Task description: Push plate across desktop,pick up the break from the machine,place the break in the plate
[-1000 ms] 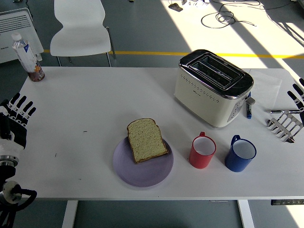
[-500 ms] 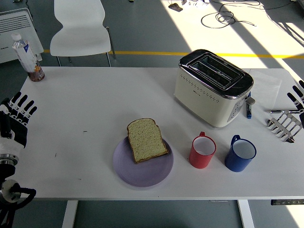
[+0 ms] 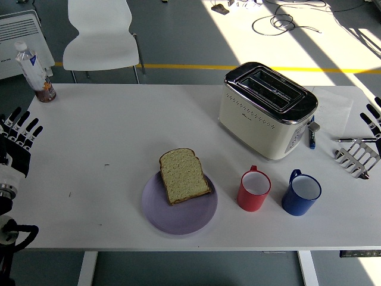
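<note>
1. The white table (image 3: 107, 119) filled most of the frame. A white chair (image 3: 101, 33) stood beyond its far edge at upper left.
2. The cream toaster (image 3: 266, 110) sat at centre right; both slots appeared empty.
3. The purple plate (image 3: 178, 214) lay at lower centre, near the table's front edge.
4. The slice of bread (image 3: 183, 176) rested on the plate, its far end overhanging the rim. On this evidence the placing step looked complete.
5. The red mug (image 3: 254, 190) and blue mug (image 3: 301, 193) stood just right of the plate. A water bottle (image 3: 33, 68) stood at upper left, a metal rack (image 3: 357, 158) at far right.
6. The left hand (image 3: 15, 143) hovered at the left edge, fingers spread and holding nothing. The right hand (image 3: 372, 119) showed only extended fingertips at the right edge, empty.
7. Judgement: any retreat should stay wide of the rack and mugs, and leave the plate undisturbed.
</note>
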### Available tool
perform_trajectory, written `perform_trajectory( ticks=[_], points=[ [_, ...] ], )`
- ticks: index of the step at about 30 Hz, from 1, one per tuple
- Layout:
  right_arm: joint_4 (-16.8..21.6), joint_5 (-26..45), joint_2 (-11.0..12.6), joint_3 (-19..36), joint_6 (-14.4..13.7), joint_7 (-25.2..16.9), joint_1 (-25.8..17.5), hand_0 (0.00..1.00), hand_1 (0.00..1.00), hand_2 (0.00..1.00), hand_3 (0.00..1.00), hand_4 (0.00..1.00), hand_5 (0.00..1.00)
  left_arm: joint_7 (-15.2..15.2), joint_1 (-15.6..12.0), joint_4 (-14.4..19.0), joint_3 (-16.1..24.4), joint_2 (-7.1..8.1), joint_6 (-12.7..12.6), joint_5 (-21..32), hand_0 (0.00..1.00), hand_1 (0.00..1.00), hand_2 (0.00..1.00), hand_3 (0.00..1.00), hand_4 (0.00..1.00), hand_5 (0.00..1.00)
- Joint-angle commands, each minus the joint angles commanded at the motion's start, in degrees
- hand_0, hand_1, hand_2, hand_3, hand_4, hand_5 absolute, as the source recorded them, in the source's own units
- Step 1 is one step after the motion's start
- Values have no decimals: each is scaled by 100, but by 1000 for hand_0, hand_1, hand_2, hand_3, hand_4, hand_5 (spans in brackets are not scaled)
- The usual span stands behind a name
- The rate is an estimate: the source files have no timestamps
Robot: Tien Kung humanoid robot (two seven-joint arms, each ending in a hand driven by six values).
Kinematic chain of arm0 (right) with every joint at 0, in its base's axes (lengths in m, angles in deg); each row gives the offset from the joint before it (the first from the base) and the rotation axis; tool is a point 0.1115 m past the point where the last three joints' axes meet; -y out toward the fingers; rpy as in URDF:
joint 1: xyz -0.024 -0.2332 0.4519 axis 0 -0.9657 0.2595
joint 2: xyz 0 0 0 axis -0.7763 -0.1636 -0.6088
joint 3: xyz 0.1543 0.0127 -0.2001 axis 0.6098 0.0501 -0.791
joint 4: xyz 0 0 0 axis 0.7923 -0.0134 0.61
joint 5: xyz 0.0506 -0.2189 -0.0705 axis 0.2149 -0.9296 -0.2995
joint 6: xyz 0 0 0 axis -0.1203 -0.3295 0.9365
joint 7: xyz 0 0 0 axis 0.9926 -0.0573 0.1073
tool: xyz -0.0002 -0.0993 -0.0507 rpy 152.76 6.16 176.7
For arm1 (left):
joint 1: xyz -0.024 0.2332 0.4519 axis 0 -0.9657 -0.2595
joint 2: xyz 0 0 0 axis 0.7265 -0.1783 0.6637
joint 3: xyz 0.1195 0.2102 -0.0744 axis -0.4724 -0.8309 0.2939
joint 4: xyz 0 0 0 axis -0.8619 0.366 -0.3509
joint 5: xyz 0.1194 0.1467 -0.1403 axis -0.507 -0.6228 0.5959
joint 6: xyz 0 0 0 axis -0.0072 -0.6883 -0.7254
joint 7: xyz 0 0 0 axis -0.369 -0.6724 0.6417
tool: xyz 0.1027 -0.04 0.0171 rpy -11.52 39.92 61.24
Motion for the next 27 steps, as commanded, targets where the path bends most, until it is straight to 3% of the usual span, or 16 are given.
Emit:
perform_trajectory(
  ticks=[6, 27],
  points=[
    [-35, -8, -31, -101, 16, 7, 44, 794, 771, 783, 766, 537, 698, -277, -24, 201, 207, -41, -130, 18, 808, 829, 890, 864, 516, 998],
    [-98, -51, -55, -91, 9, 23, 86, 793, 770, 778, 762, 538, 695, -441, -13, 174, 433, -83, -113, 60, 809, 830, 890, 860, 519, 998]
  ],
)
